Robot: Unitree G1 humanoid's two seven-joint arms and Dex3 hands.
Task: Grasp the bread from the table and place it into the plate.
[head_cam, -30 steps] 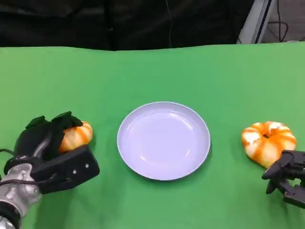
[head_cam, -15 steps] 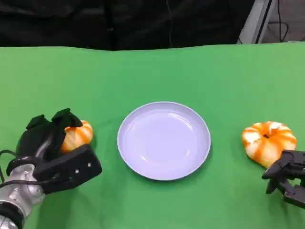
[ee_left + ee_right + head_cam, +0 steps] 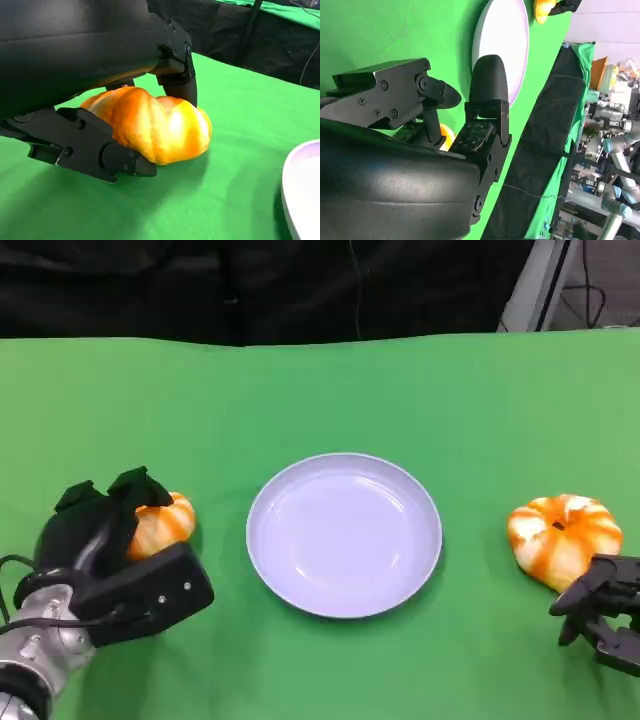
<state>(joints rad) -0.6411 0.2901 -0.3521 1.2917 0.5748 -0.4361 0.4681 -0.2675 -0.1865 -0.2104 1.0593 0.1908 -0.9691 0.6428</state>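
Left wrist view: bread (image 3: 155, 125) on table, clasped between left robot hand (image 3: 107, 107) fingers.

Left hand (image 3: 100, 540) low at the near left, fingers (image 3: 177, 75) curled over and under a bread roll (image 3: 155, 125), silver forearm trailing behind, right hand (image 3: 600, 610) at the near right, fingers apart, holding nothing

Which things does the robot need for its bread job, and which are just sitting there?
For the job:
- left bread, gripped by the left robot hand
- plate
- right bread, beside the right robot hand

Just there:
- green table
- black curtain
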